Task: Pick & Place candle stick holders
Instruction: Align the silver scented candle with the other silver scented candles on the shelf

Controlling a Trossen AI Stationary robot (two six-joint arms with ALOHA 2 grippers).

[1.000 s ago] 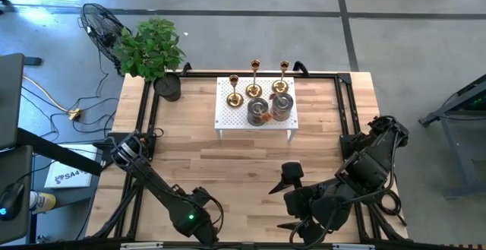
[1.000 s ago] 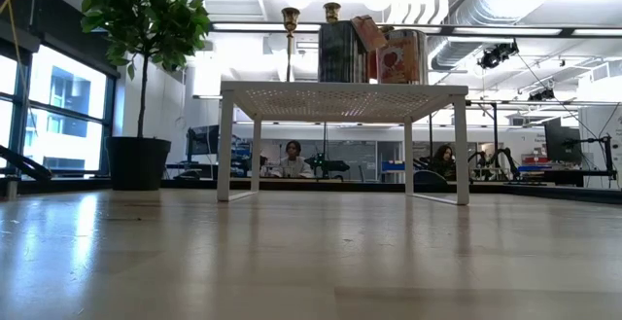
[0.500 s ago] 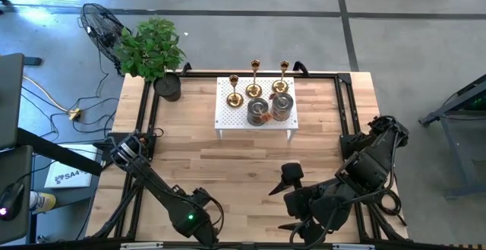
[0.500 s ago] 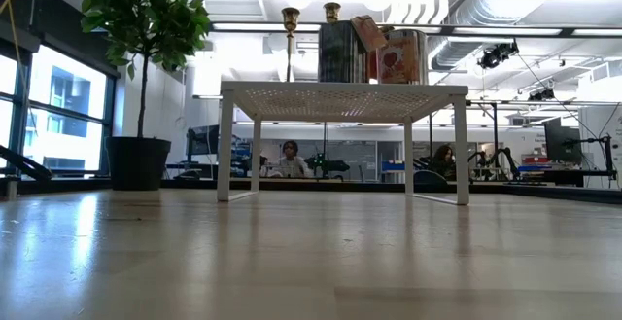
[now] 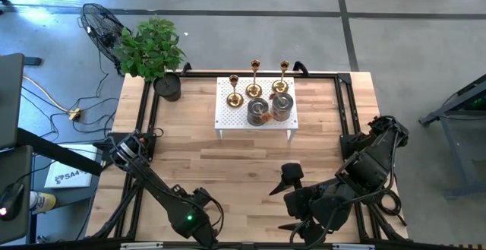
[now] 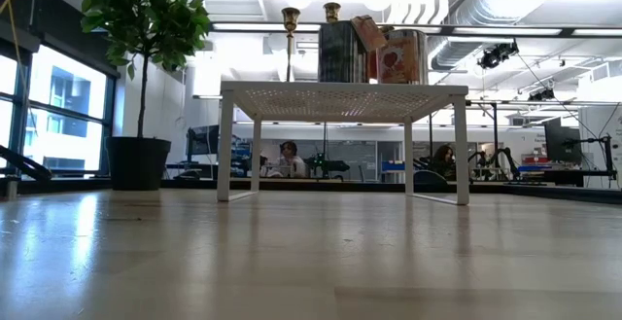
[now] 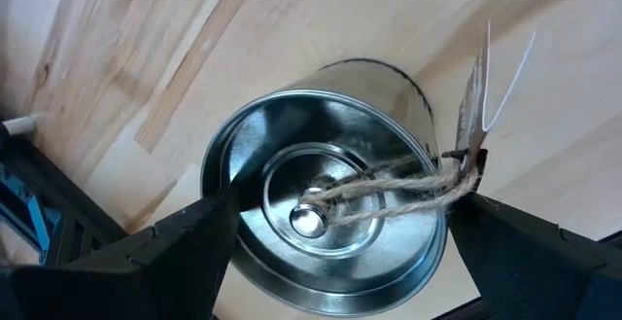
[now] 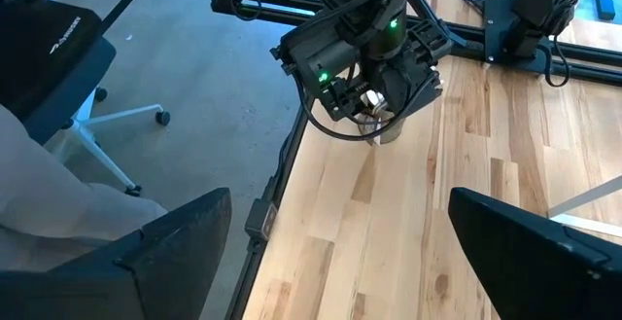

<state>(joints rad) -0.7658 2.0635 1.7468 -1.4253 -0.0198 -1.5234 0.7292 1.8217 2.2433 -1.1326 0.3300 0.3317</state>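
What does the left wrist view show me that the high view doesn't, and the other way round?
Only the left wrist view: a silver tin standing on the wood between the left gripper's open fingers, twine and a tag across its top.

Only the high view: the white stand with three gold candlesticks and two silver tins, the potted plant, and the right gripper, open at the near edge.

Both: the wooden table.

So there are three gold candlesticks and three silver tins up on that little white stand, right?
Not quite. The white stand holds three gold candlesticks but only two silver tins, as the high view shows. A third silver tin stands on the table's near left part, between the fingers of the left gripper, as the left wrist view shows.
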